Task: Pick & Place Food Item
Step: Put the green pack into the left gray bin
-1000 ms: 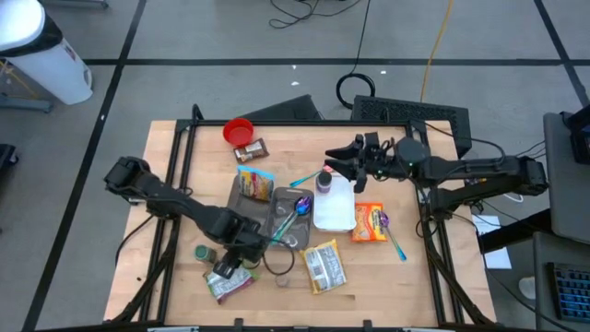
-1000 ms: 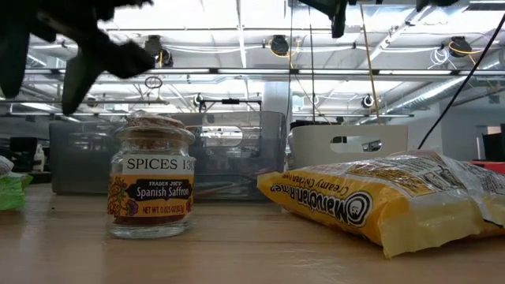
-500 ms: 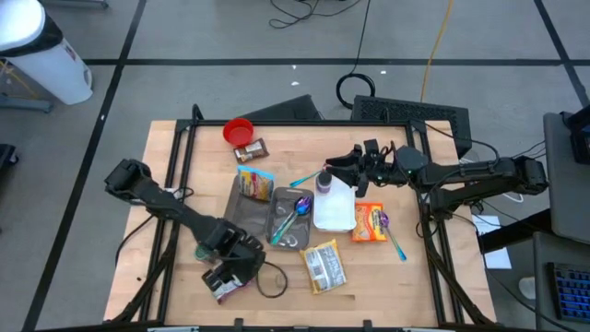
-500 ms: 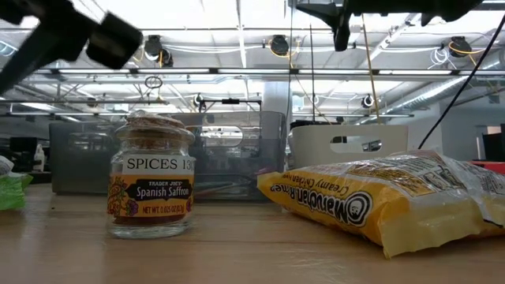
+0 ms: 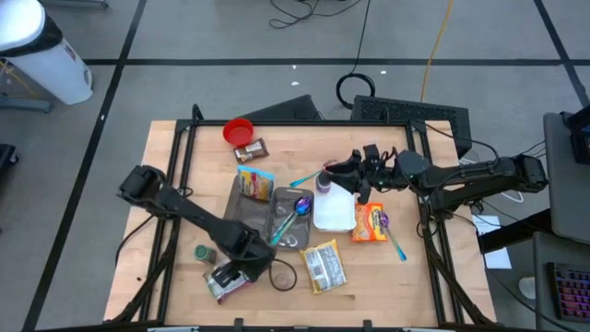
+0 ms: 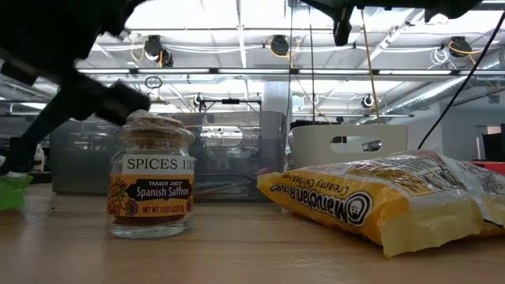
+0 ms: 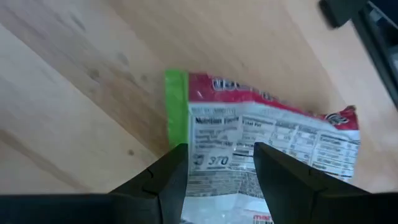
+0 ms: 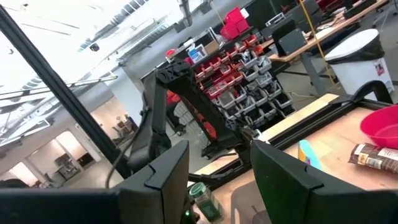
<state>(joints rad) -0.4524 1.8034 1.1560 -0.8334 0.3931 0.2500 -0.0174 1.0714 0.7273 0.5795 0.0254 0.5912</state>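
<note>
Left gripper (image 5: 241, 272) sits low at the near-left part of the wooden table (image 5: 184, 194), directly over the green-and-red crinkly food packet with a white nutrition panel (image 5: 219, 283). High view: packet lies at the fingers' tips, its long axis slanting toward the table's near-left corner. Left arm is clearly the nearer one. Right gripper (image 5: 348, 172) hangs well apart, over the white rectangular tray (image 5: 334, 212) just right of the table's middle. Versus half a second ago, the left gripper has sunk a touch toward the packet; the right one barely shifted.

Low view: dark left arm (image 6: 63, 71) fills the upper left behind the glass saffron spice jar (image 6: 151, 177); green packet edge (image 6: 11, 191) shows at the far left border. A moment ago only the arm's end showed up high, so it has dropped.

Left wrist view: two dark fingers (image 7: 168, 180) stand parted, nothing between them, straddling the packet's (image 7: 261, 149) white panel, green end just beside one finger. Looks like a straight descent, then pinch.

Right wrist view: right fingers (image 8: 165, 180) parted and empty, looking into the room.
</note>
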